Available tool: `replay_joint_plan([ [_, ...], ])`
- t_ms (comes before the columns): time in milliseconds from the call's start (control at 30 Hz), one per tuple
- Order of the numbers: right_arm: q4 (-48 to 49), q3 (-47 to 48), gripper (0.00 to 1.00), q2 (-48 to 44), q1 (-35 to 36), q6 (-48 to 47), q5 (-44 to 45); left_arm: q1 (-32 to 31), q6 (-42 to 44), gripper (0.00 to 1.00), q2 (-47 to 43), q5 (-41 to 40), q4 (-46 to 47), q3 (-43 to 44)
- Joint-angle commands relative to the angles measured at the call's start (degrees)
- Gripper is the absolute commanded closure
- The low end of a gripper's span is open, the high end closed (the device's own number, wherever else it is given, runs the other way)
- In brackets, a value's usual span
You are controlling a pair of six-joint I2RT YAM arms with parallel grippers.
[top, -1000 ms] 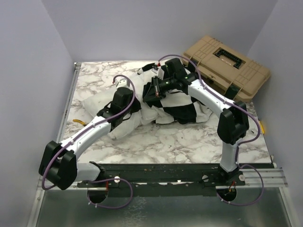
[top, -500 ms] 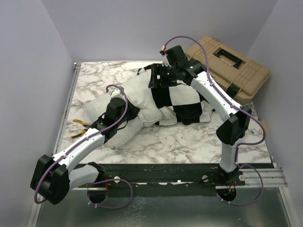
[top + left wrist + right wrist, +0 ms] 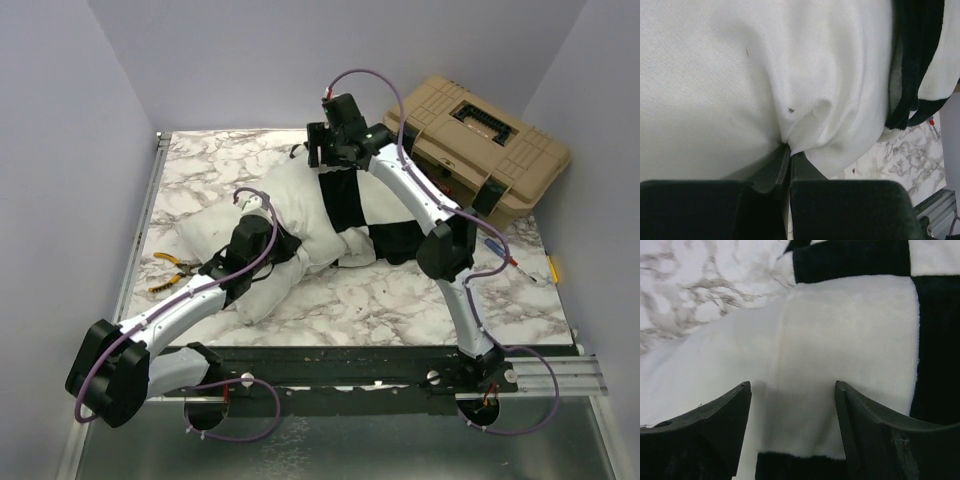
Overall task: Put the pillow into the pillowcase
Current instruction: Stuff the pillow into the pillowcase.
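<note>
The pillow point(image 3: 290, 205) is laid across the middle of the table point(image 3: 400, 300). Its right part is covered by the pillowcase point(image 3: 385, 215) and its left part is bare, so the job is judged about half done. The pillowcase must be pulled over the rest.

A fold of the pillow is pinched by the left claw point(image 3: 790, 150), which is pressed together. The right claw point(image 3: 792, 385) is spread wide over the pillowcase's edge, and nothing is held by it.

The table is patterned like marble. A tan box point(image 3: 480, 140) is seen at the back right and yellow pliers point(image 3: 165, 262) at the left edge. Pale purple walls point(image 3: 250, 60) are set around.
</note>
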Motion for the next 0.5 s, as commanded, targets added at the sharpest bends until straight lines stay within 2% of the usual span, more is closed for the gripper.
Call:
replay_joint_plan([
  [0,1.73,1.59,0.29,4.78,0.33,-1.43,6.18,-1.78,-0.70,1.00,-0.90,2.22,1.53,-2.20],
  [67,2.06,2.24,0.37,5.79,0.35,-1.42,8.15,-2.31,-0.89,1.00,-1.33,3.26,1.55,-2.73],
  [200,5.39,0.35,0.76,3.61,0.35,-1.90,6.70,-3.15,-1.16,1.00,-1.64,3.52,1.57,-3.42],
  [233,7.17,-0.93,0.83,2.18,0.35,-1.99,4.47,-3.27,-1.16,1.00,-1.62,3.39,1.57,-3.43],
  [267,8.93,-2.41,0.87,0.46,0.35,-1.96,2.06,-3.38,-1.12,1.00,-1.38,3.28,1.57,-3.47],
  [467,16.07,-9.05,0.93,-8.71,0.31,2.14,-18.45,-3.41,0.31,1.00,0.83,2.72,1.71,-1.73],
])
